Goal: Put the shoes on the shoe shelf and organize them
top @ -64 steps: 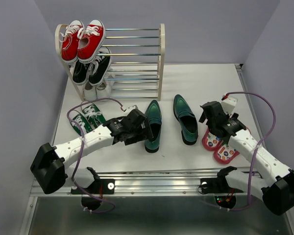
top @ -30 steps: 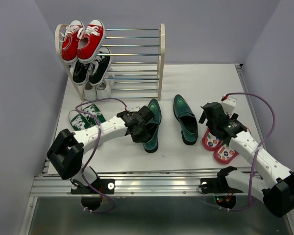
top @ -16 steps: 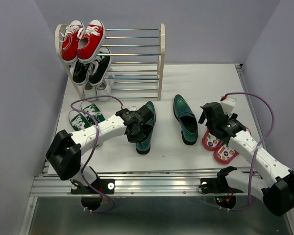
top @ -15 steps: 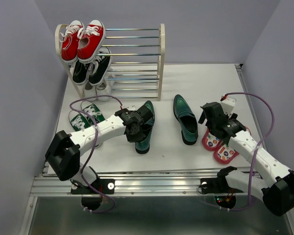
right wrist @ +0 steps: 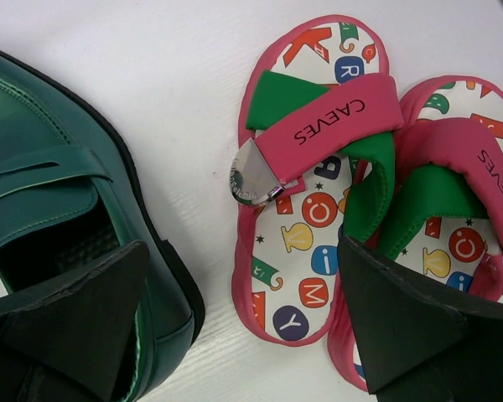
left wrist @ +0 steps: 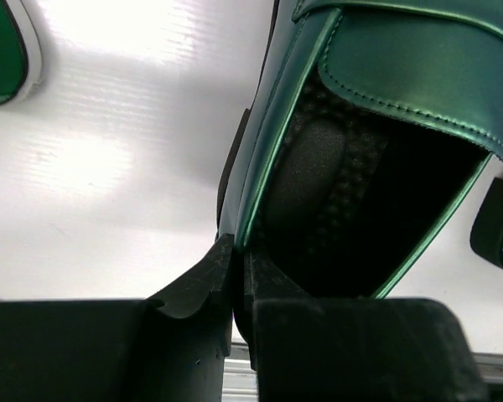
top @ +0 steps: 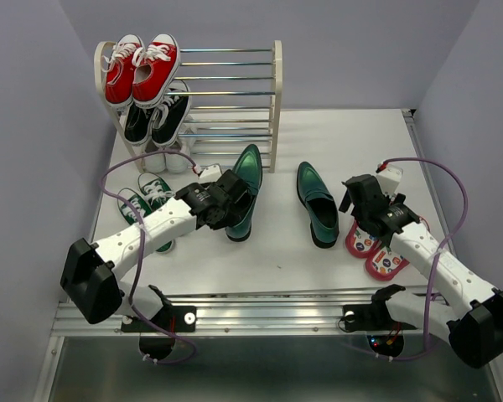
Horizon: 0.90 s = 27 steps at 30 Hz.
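My left gripper [top: 225, 207] is shut on the side rim of a dark green glossy loafer [top: 244, 186], held off the table with its toe pointing at the shoe shelf [top: 235, 92]. In the left wrist view the fingers [left wrist: 203, 280] pinch the loafer's rim [left wrist: 272, 142]. The other loafer [top: 317, 205] lies on the table. My right gripper [top: 362, 203] hangs open over the pink-red flip-flops [top: 375, 249]; the wrist view shows the flip-flops [right wrist: 314, 209] between its jaws and the loafer [right wrist: 59, 193] at left. The green sneakers [top: 147, 201] lie partly under my left arm.
Red sneakers [top: 141, 67] fill the shelf's top left and black sneakers [top: 158, 117] the tier below; something white [top: 174, 152] sits at the bottom. The shelf's right half shows bare rods. Purple walls close in on the left, the right and behind.
My left gripper has lifted the loafer and carried it back and to the left, toward the shelf. The right arm has not moved.
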Available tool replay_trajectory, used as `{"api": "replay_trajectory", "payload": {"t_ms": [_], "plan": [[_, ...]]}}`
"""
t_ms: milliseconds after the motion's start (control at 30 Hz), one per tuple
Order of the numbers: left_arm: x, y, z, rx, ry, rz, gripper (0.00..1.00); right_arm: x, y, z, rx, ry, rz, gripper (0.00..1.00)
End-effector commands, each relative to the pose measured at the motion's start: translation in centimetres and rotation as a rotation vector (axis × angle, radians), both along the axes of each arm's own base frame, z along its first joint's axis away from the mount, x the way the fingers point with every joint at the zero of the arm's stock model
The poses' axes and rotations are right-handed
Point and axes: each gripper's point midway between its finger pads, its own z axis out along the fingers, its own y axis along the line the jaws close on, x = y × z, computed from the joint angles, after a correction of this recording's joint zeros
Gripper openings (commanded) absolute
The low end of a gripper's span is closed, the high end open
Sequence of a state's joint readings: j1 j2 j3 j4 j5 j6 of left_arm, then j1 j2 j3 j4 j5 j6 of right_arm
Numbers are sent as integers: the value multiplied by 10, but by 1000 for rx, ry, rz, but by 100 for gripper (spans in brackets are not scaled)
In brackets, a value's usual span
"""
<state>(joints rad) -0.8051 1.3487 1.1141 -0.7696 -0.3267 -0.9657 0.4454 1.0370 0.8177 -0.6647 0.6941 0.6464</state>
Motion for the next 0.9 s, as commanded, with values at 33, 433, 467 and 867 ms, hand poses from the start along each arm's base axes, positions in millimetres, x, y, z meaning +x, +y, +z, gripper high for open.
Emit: {"api": "replay_trajectory", "payload": {"t_ms": [33, 433, 467, 867], "plan": [[35, 7, 20, 2, -143, 55, 0, 9, -1, 9, 1, -43, -11, 100], [82, 25, 34, 48, -230, 102, 0, 12, 1, 8, -9, -36, 6, 100], [87, 31, 35, 55, -234, 114, 0, 12, 1, 9, -9, -38, 4, 100], [122, 35, 43, 54, -267, 137, 0, 13, 2, 7, -14, -27, 9, 100]]}}
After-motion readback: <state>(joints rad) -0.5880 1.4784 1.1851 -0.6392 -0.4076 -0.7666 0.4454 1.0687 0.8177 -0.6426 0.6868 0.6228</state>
